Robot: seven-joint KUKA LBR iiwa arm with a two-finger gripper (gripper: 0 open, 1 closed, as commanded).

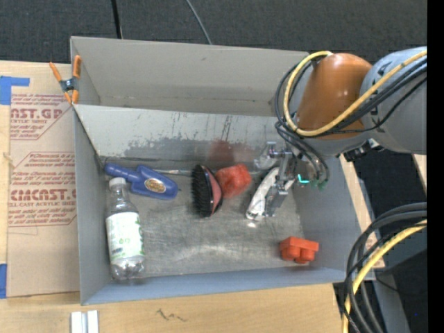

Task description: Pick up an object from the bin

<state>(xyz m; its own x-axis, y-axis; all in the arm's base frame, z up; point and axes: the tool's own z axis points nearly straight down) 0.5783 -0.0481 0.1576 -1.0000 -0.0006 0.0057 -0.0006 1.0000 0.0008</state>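
Observation:
My gripper [262, 209] hangs low over the bin floor, right of the middle, its silver fingers pointing down and to the left. They stand slightly apart with a long white object between them. Just to its left lies a black round brush [202, 191] with a red handle [234, 178]; the handle's end is close to the fingers but apart from them. A small orange-red block [299, 249] lies on the floor below and to the right of the gripper, near the front wall.
A blue-handled tool [144, 180] lies at the left. Below it, along the left wall, is a clear plastic bottle [124, 236] with a white label. The arm, with its orange cover and cables, comes in over the bin's right rim.

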